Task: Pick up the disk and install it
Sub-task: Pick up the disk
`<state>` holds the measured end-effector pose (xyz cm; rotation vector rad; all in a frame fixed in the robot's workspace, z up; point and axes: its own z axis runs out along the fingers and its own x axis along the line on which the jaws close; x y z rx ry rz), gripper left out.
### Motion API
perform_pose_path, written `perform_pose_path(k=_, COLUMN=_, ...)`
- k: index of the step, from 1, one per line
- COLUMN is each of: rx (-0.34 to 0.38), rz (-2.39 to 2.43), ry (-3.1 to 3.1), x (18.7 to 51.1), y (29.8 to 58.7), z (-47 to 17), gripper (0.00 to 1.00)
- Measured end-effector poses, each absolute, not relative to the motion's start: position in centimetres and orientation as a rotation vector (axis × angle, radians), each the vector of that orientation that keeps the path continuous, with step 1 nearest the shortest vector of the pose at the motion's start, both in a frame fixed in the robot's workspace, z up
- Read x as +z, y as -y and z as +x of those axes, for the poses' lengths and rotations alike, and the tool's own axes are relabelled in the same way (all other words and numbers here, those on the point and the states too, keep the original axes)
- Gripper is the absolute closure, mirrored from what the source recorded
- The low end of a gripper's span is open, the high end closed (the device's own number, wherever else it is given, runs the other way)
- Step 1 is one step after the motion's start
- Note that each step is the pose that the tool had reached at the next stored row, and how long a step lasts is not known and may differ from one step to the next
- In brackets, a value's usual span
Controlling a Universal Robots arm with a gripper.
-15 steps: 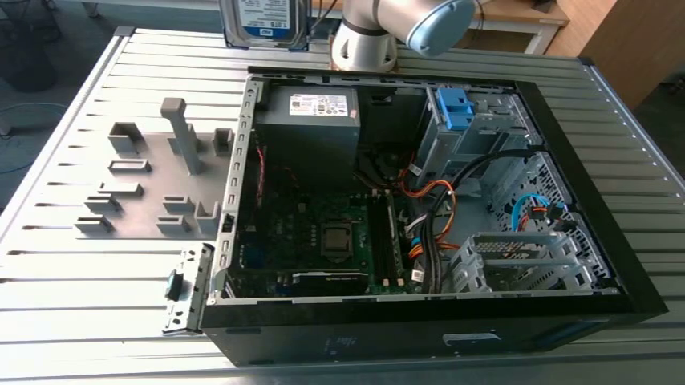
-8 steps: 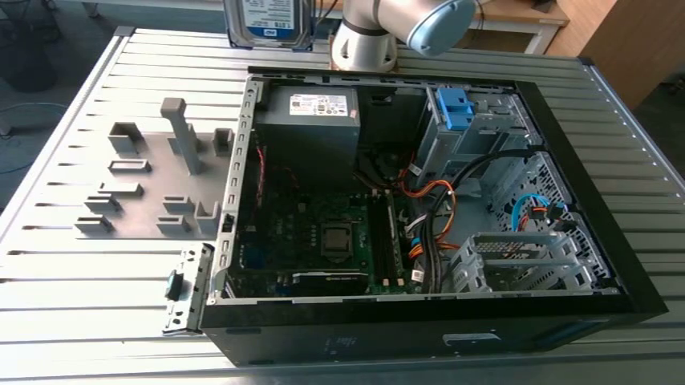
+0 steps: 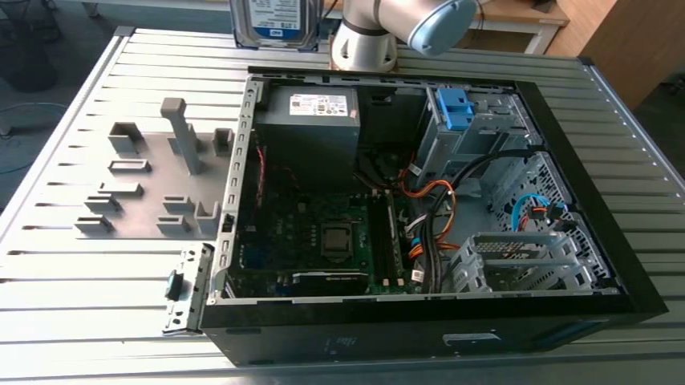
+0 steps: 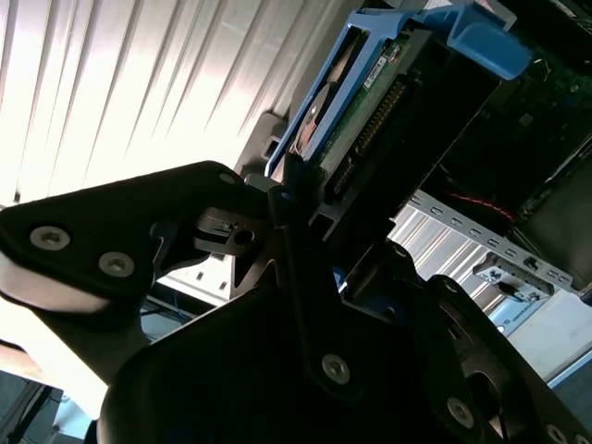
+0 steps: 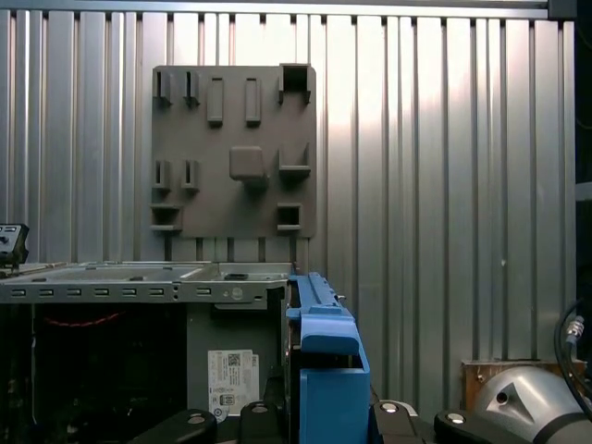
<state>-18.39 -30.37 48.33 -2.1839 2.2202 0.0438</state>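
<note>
One Universal Robots arm [image 3: 412, 20] stands past the far edge of the open computer case [image 3: 599, 241], which lies on its side on a slatted metal table [image 3: 107, 289]. In the exterior view the disk [image 3: 276, 22] hangs upright just beyond that far edge, clear of the case, its white-and-blue label facing the camera.

In the second wrist view the gripper [image 4: 310, 217] has its black fingers [image 4: 370, 268] clamped on one end of the disk [image 4: 370, 102]. The blue bracket wraps the drive's edges, and its circuit-board side and connector row face this camera. In the first wrist view the bracket's blue edge [image 5: 326, 370] rises just above the case's metal rim [image 5: 139, 282].

Inside the case, the grey power supply [image 3: 310, 120] with a small white sticker sits in the far corner towards the exterior view's left. A light-blue plastic clip [image 3: 455, 108] sits on the drive cage beside it, the motherboard [image 3: 321, 233] covers the floor, and orange cables [image 3: 434, 200] run between board and cage.

Beside the case, at the exterior view's left, a grey fixture plate [image 3: 150, 180] with raised blocks lies flat on the table; it also appears beyond the case rim in the first wrist view [image 5: 231, 153].
</note>
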Motion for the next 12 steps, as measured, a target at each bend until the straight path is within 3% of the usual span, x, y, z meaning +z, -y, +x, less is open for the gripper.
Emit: perform_pose_path(k=12, rx=0.044, rz=-2.184, ry=-2.220, x=48.3, y=30.4, z=-17.1, gripper=0.64)
